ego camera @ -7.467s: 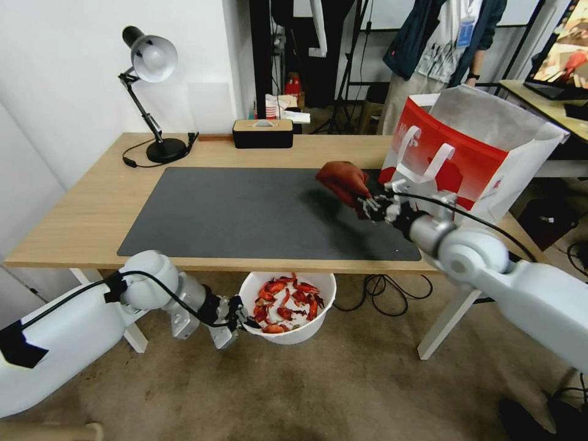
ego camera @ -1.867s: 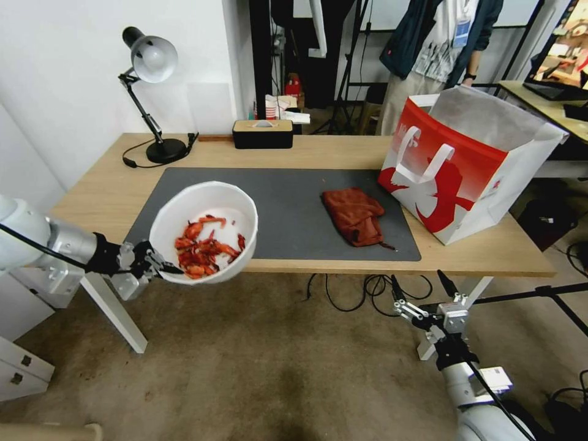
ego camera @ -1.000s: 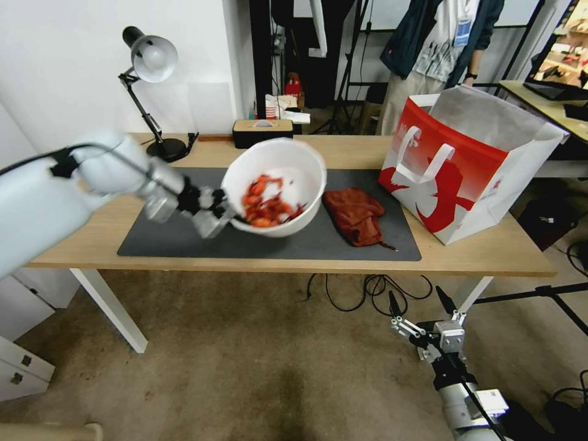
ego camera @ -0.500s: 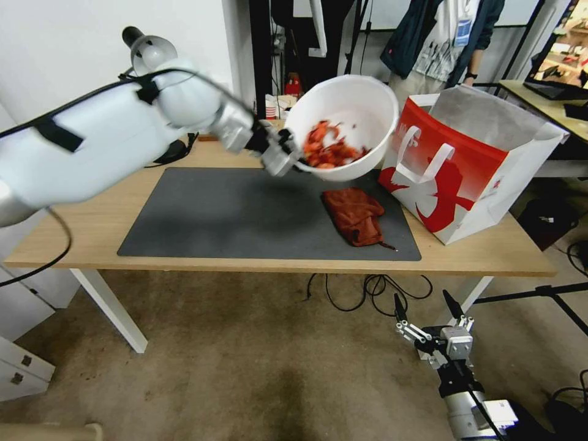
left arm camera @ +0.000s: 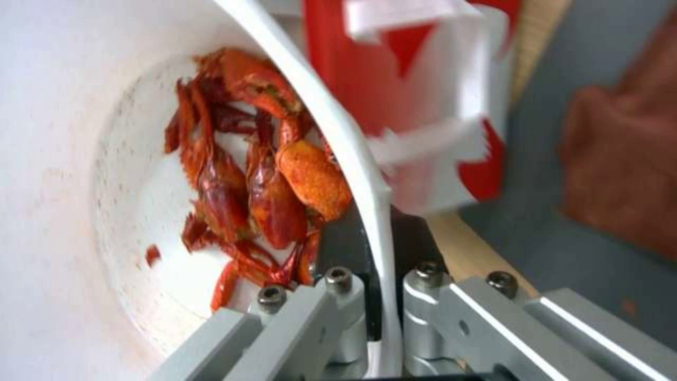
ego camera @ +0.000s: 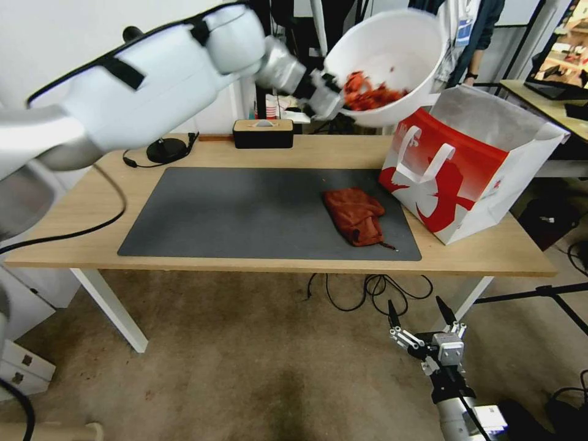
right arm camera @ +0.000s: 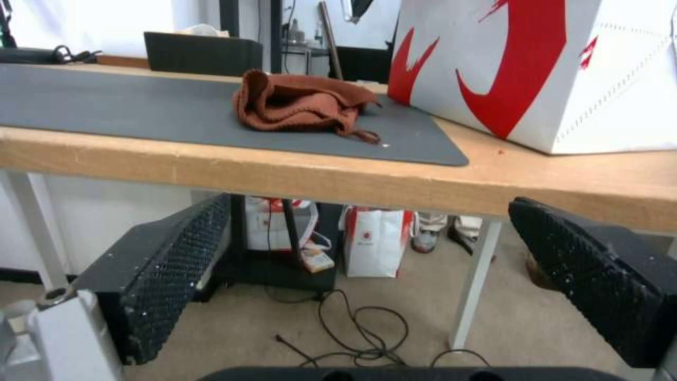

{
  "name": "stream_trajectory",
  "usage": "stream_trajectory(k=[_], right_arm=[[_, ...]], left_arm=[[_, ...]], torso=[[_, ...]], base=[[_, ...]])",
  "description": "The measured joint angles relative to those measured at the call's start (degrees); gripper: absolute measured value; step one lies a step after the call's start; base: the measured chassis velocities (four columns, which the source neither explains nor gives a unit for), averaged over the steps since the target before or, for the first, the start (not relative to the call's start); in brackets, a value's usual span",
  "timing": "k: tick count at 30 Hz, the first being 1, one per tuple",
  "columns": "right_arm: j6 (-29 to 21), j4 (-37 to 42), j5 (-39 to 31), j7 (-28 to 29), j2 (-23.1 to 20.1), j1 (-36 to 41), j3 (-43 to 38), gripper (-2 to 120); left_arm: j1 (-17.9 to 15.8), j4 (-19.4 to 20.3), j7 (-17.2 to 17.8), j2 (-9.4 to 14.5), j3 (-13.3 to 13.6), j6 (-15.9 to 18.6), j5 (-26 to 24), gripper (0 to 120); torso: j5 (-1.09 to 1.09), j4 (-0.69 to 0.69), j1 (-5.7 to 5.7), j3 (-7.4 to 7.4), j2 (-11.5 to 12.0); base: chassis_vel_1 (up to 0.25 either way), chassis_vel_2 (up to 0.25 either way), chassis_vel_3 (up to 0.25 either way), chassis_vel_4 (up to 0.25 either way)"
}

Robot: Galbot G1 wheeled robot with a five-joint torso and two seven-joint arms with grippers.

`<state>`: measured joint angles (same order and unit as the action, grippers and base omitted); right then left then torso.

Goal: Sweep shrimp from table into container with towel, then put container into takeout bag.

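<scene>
Bowl up high over the table, left hand carrying it beside the takeout bag

The table point(ego camera: 92, 208) with its dark mat point(ego camera: 245, 214) stretches wide, and the takeout bag point(ego camera: 471, 177) stands upright on its right end, mouth open; the white bowl point(ego camera: 392, 43) hangs tilted in the air above the table's far edge, just left of the bag's top, with the shrimp point(ego camera: 370, 95) heaped in its low side; the left hand point(ego camera: 324, 98) is pinching the bowl's rim, one finger inside and one outside; the rust-brown towel point(ego camera: 356, 215) lies crumpled on the mat near the bag; the right hand point(ego camera: 422, 315) sits low below the table's front edge, fingers spread wide, gripping nothing
</scene>
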<state>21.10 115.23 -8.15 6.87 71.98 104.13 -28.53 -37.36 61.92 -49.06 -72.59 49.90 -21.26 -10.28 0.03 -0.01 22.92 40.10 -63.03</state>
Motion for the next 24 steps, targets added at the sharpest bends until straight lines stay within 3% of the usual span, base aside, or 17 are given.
stream_trajectory(k=[1, 4, 5, 7, 8, 9, 10, 11, 12, 14, 15, 17, 18, 21, 24], right_arm=[[0.0, 0.0, 0.0, 0.0, 0.0, 0.0, 0.0, 100], [0.06, -0.24, 0.24, -0.06, 0.21, 0.12, 0.01, 100], [0.06, -0.24, 0.24, -0.06, 0.21, 0.12, 0.01, 100], [0.08, -0.26, 0.34, -0.07, 0.27, 0.21, 0.03, 100], [0.12, -0.29, 0.48, -0.1, 0.35, 0.33, 0.13, 100], [0.12, -0.29, 0.48, -0.1, 0.35, 0.33, 0.13, 100], [0.17, -0.33, 0.58, -0.12, 0.46, 0.4, 0.2, 100], [0.24, -0.37, 0.77, -0.17, 0.59, 0.49, 0.33, 100], [0.24, -0.37, 0.77, -0.17, 0.59, 0.49, 0.33, 100], [0.36, -0.44, 1.04, -0.25, 0.72, 0.58, 0.51, 100], [0.36, -0.44, 1.04, -0.25, 0.72, 0.58, 0.51, 100], [0.7, -0.83, 1.42, -0.37, 0.91, 0.68, 0.73, 100], [0.7, -0.83, 1.42, -0.37, 0.91, 0.68, 0.73, 100], [1.33, -1.51, 1.8, -0.61, 1.22, 0.61, 1.16, 100], [1.37, -1.58, 1.82, -0.63, 1.16, 0.44, 1.25, 100]], left_arm=[[0.0, 0.0, 0.0, 0.0, 0.0, 0.0, 0.0, 0], [-0.74, -3.11, 1.08, -5.49, 1.16, 0.92, -1.96, 0], [-0.74, -3.11, 1.08, -5.49, 1.16, 0.92, -1.96, 0], [-0.75, -5.17, 1.53, -8.55, 2.46, 1.71, -3.24, 0], [-0.75, -7.63, 1.65, -11.61, 3.62, 2.01, -4.08, 0], [-0.75, -7.63, 1.65, -11.61, 3.62, 2.01, -4.08, 0], [-0.75, -9.27, 1.67, -13.19, 4.0, 2.0, -4.31, 0], [-0.71, -13.86, 1.67, -16.39, 4.29, 1.85, -4.74, 0], [-0.71, -13.86, 1.67, -16.39, 4.29, 1.85, -4.74, 0], [-0.77, -18.98, 1.53, -19.21, 4.48, 1.31, -5.41, 0], [-0.77, -18.98, 1.53, -19.21, 4.48, 1.31, -5.41, 0], [-1.58, -23.86, 1.08, -20.16, 5.31, 1.48, -7.43, 0], [-1.58, -23.86, 1.08, -20.16, 5.31, 1.48, -7.43, 0], [-2.08, -23.82, 2.15, -20.11, 8.95, 5.95, -14.17, 0], [-1.6, -22.2, 2.55, -20.08, 10.03, 7.02, -15.07, 0]], torso=[[0.0, 0.0, 0.0, 0.0, 0.0], [-0.01, 0.0, 0.0, 0.0, 0.0], [-0.01, 0.0, 0.0, 0.0, 0.0], [-0.01, 0.01, 0.0, 0.0, 0.0], [-0.01, 0.01, 0.0, 0.0, 0.0], [-0.01, 0.01, 0.0, 0.0, 0.0], [0.0, -0.01, 0.0, 0.0, 0.0], [0.0, -0.03, 0.0, 0.0, 0.0], [0.0, -0.03, 0.0, 0.0, 0.0], [0.0, -0.04, 0.0, 0.0, 0.0], [0.0, -0.04, 0.0, 0.0, 0.0], [-0.03, 0.01, 0.0, 0.0, 0.0], [-0.03, 0.01, 0.0, 0.0, 0.0], [-0.05, 0.05, 0.0, 0.0, 0.0], [-0.04, 0.03, -0.01, 0.0, 0.0]], base=[[0.0, 0.0, 0.0, 0.0], [0.0, 0.0, 0.0, 0.0], [0.0, 0.0, 0.0, 0.0], [0.0, 0.0, 0.0, 0.0], [0.0, 0.0, 0.0, 0.0], [0.0, 0.0, 0.0, 0.0], [0.0, 0.0, 0.0, 0.0], [0.0, 0.0, 0.0, 0.0], [0.0, 0.0, 0.0, 0.0], [0.0, 0.0, 0.0, 0.0], [0.0, 0.0, 0.0, 0.0], [0.0, 0.0, 0.0, 0.0], [0.0, 0.0, 0.0, 0.0], [0.0, 0.0, 0.0, 0.0], [0.0, 0.0, 0.0, 0.0]])
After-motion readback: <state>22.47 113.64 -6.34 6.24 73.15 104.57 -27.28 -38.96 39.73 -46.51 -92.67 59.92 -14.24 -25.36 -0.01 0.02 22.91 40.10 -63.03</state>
